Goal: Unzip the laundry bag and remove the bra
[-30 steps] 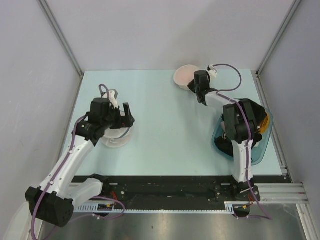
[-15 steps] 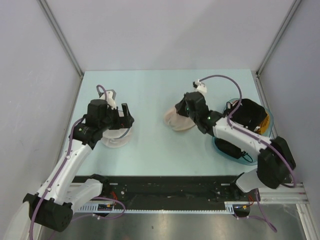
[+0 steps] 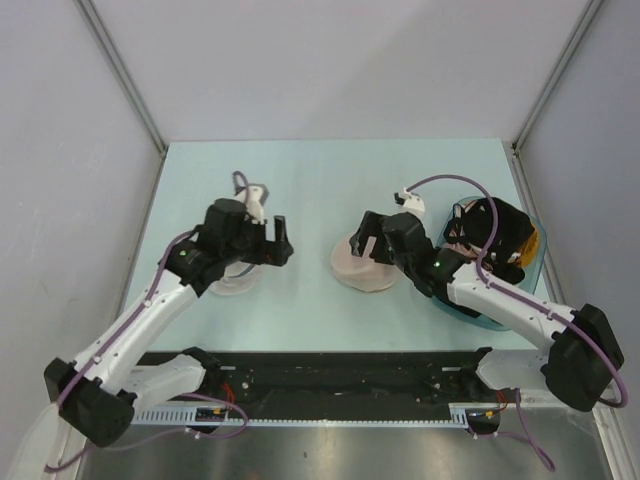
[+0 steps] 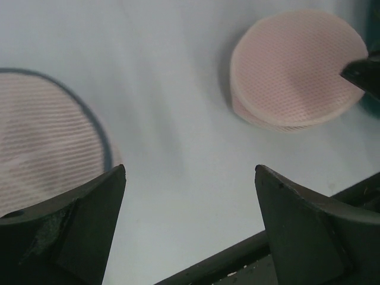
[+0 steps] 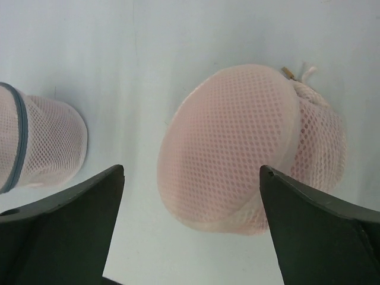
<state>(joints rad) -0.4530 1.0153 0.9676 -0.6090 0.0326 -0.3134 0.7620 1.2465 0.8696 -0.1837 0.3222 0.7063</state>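
**A:** Where's the laundry bag (image 3: 360, 268)?

**B:** In the middle of the table (image 3: 300, 180), a little toward the right arm. It's a round cream-pink mesh pouch. The two halves sit together, and in the right wrist view there's a small zip pull (image 5: 288, 72) at its far edge.

**A:** And the bra?

**B:** I can't make it out. There's only a pinkish tint through the mesh.

**A:** Has either arm got hold of the bag?

**B:** No. The right gripper (image 3: 372, 240) hangs just over the bag's far right side with its jaws spread wide and nothing between them. From its own camera the bag (image 5: 237, 148) lies on the table beyond the fingertips, not touching them.

**A:** And the left one?

**B:** The left gripper (image 3: 282, 240) is also spread wide and holding nothing. It points across the table at the bag, with bare table between them. In its wrist view the bag (image 4: 297, 68) is at the upper right, well clear of the fingers.

**A:** What's under the left arm?

**B:** A whiter round pouch (image 3: 235, 282) with a dark rim, standing apart from the bag on the left.

**A:** Anything on the right?

**B:** A teal basket (image 3: 535, 258) at the right edge of the table, behind the right arm, with black clothing (image 3: 497, 228) piled in it.
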